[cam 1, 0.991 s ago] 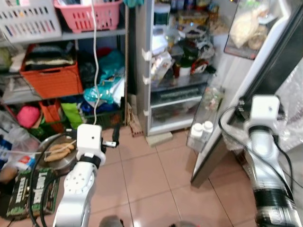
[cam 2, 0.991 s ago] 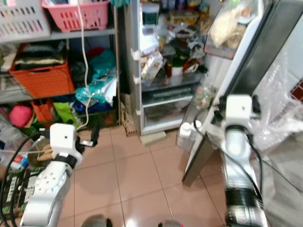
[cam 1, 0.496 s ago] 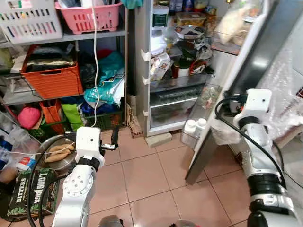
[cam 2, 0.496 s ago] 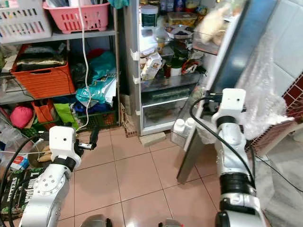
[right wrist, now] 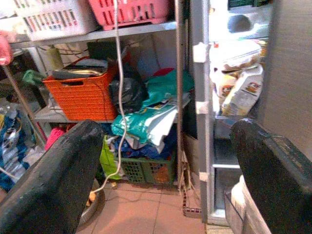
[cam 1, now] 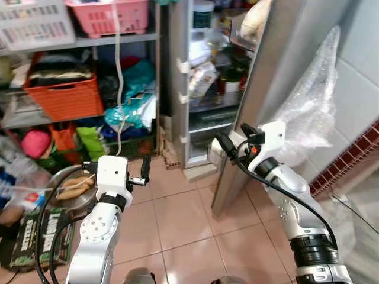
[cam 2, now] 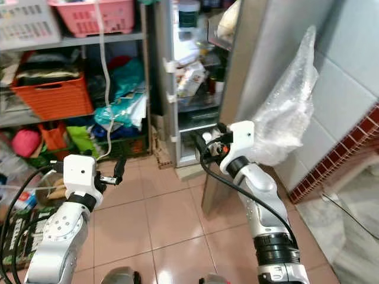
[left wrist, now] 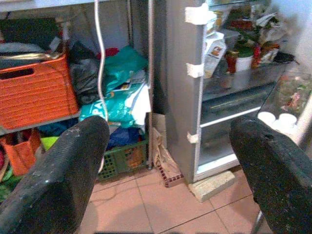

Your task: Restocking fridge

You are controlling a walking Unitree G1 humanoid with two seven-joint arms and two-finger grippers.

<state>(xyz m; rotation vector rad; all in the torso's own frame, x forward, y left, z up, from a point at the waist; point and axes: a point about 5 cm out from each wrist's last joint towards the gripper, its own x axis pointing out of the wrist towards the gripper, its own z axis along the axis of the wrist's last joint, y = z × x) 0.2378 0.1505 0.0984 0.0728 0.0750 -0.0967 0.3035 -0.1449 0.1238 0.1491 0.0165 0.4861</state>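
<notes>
Far left: shelving unit (cam 1: 83, 41) with a white basket (cam 1: 32, 23) and a pink basket (cam 1: 112, 16) on its upper shelf, an orange crate (cam 1: 62, 94) on the shelf below. A white cord (cam 1: 120, 77) hangs down in front of the shelves. Green crate (right wrist: 146, 168) at floor level under a heap of teal and white bags (cam 1: 131, 109). On the tiled floor (cam 1: 172, 225), a metal bowl (cam 1: 65, 192) holding pale oblong food items.

Left gripper (cam 1: 144, 171) is held low over the floor, in front of the shelving and well apart from the fridge. Left wrist view: both black fingers (left wrist: 58, 170) spread wide, nothing between them. Released, empty.

Centre: fridge (cam 1: 198, 89), interior lit, shelves crowded with packets and jars; a white-lidded jar (left wrist: 242, 57) and a printed carton (left wrist: 214, 48) sit on a middle shelf, glass drawer beneath. A pale block (left wrist: 211, 184) lies on the floor against the fridge base.

Fridge door (cam 1: 269, 89) stands partly swung in, grey outer face toward the camera, covering much of the opening; a bagged item (cam 1: 254, 18) sits in its top door rack.

Right gripper (cam 1: 234, 139) is at the door's leading edge, low, near the lower door bin. It is pushing the door inward. Right wrist view: fingers (right wrist: 48, 180) wide apart, nothing grasped.

Right: crumpled clear plastic sheet (cam 1: 311, 100) hanging on the fridge door's outer face.
</notes>
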